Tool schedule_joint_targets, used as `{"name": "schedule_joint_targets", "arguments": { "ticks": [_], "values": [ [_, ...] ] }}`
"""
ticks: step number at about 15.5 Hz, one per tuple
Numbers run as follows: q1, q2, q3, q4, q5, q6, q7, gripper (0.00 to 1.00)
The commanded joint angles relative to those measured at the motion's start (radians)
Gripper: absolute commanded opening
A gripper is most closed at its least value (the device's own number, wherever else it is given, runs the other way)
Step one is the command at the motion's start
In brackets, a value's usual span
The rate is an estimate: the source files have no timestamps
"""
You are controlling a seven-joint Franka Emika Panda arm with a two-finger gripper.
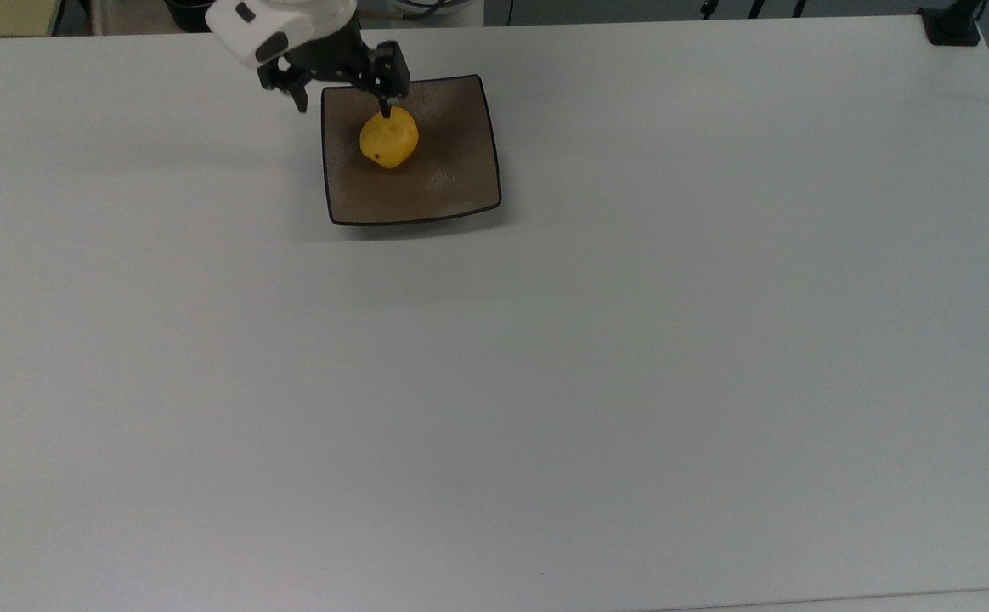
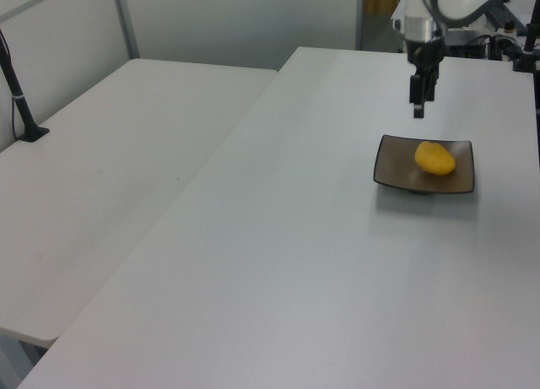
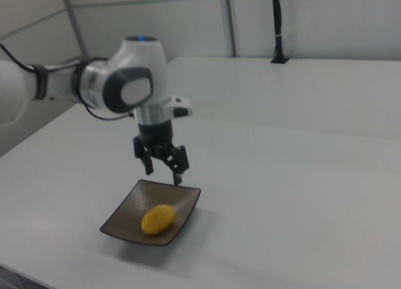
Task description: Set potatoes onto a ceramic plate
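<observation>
The yellow potato [image 1: 389, 140] lies loose on the square brown ceramic plate [image 1: 452, 178], toward the plate's far-left part in the top view, with a small dark spot facing the camera. My gripper [image 1: 343, 106] hangs open and empty above the plate's far-left corner, clear of the potato. From the left view the potato [image 2: 434, 158] rests on the plate [image 2: 396, 174], and the gripper [image 2: 418, 109] is well above its far edge. The right view has the gripper [image 3: 163, 175] a little above the plate [image 3: 128, 214], with the potato [image 3: 157, 219] in the middle of the dish.
The plate sits near the far edge of a wide white table [image 1: 545, 357]. A black clamp [image 1: 953, 25] grips the table's corner at the top view's top right. A second white table [image 2: 101, 178] with a black post [image 2: 21, 102] adjoins at the left view's left.
</observation>
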State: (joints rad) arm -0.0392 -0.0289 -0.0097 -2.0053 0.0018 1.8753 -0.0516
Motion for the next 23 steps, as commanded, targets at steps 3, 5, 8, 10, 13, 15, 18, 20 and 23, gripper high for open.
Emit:
{"name": "schedule_joint_targets", "arguments": {
  "ticks": [3, 5, 8, 10, 13, 15, 18, 20, 23],
  "values": [
    [0.037, -0.046, 0.001, 0.114, -0.023, -0.159, 0.009, 1.0],
    [0.064, -0.045, 0.002, 0.175, -0.035, -0.156, 0.009, 1.0],
    [0.076, -0.04, 0.013, 0.22, -0.039, -0.154, 0.073, 1.0],
    [0.076, -0.028, 0.052, 0.22, -0.057, -0.14, 0.125, 1.0],
    [0.076, 0.009, 0.076, 0.221, -0.092, -0.136, 0.127, 1.0],
    [0.076, 0.027, 0.077, 0.223, -0.097, -0.107, 0.128, 1.0],
    [0.076, 0.027, 0.083, 0.221, -0.098, -0.099, 0.122, 1.0],
    [0.071, 0.027, 0.085, 0.22, -0.097, -0.101, 0.116, 1.0],
    [0.067, 0.024, 0.083, 0.22, -0.094, -0.097, 0.116, 1.0]
  ]
}}
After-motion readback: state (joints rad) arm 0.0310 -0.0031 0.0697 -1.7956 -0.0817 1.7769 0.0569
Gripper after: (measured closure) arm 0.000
